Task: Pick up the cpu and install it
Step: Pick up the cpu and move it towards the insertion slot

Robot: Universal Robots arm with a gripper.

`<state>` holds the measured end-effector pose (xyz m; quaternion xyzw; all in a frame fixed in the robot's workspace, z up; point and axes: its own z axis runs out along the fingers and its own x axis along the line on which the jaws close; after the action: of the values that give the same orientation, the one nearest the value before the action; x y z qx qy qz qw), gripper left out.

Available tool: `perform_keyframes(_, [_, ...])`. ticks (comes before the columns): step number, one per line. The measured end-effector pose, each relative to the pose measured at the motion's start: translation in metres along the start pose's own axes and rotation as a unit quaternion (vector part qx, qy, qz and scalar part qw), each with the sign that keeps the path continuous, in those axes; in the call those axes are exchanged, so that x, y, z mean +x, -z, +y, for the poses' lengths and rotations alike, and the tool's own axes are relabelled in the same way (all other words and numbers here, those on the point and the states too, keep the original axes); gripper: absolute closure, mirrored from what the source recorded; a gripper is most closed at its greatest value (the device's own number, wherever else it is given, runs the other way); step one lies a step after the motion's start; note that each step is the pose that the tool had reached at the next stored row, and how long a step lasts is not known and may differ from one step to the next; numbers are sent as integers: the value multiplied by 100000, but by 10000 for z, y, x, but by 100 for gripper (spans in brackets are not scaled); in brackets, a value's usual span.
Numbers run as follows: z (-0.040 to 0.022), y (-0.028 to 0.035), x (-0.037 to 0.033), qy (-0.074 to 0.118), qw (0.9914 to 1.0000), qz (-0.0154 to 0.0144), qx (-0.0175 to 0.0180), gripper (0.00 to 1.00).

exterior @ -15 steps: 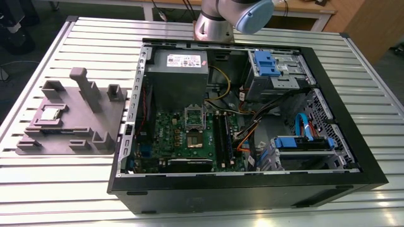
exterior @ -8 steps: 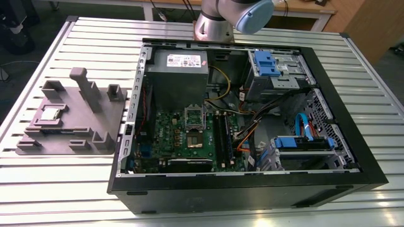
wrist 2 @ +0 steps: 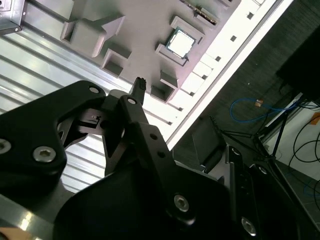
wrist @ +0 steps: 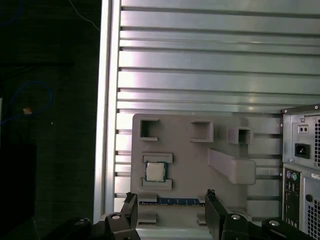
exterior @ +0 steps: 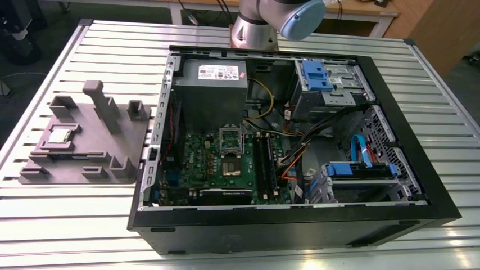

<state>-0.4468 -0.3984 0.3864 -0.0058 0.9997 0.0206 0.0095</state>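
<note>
The cpu (wrist: 155, 171), a small silvery square chip, lies flat in a recess of the grey fixture tray (wrist: 190, 160); it is also seen in the second wrist view (wrist 2: 180, 43) and at the exterior view's left (exterior: 60, 135). In the first wrist view my gripper (wrist: 170, 196) hangs well above the tray, open, with nothing between its two black fingertips (wrist: 210, 193). The chip sits far below the fingers, a little toward one of them. One black finger (wrist 2: 139, 86) points toward the tray in the second wrist view. The green motherboard (exterior: 202, 163) with its dark socket (exterior: 230, 163) lies inside the open case.
The black computer case (exterior: 300, 225) stands on the slatted metal table (exterior: 67, 225), to the exterior view's right of the tray. Upright grey blocks (exterior: 101, 104) rise from the tray. A blue-edged memory stick (wrist: 172, 201) lies beside the chip. The table edge (wrist: 106, 100) drops to a dark floor.
</note>
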Motion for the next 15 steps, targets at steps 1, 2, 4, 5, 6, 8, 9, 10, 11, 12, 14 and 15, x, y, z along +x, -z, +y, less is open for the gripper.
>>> perform_keyframes(1, [0,0,0,0,100000,2,1,35])
perform_keyframes(2, [0,0,0,2,100000,4,0,35])
perform_keyframes(4, [0,-7,0,0,100000,-5,-4,35])
perform_keyframes(5, [0,-10,0,0,100000,1,-3,35])
perform_keyframes(6, [0,-14,0,0,100000,1,-5,35])
perform_keyframes(8, [-1,-21,0,1,100000,2,-3,35])
perform_keyframes(9, [-1,-24,1,-1,100000,3,-4,35])
perform_keyframes(10, [-1,-27,1,-1,100000,1,-5,35])
perform_keyframes(11, [-1,-30,1,0,100000,0,-4,35])
perform_keyframes(12, [-1,-33,1,-2,100000,2,-3,35])
perform_keyframes(14, [-1,-37,1,0,100000,2,-4,35])
perform_keyframes(15, [-2,-40,1,0,100000,6,-2,35])
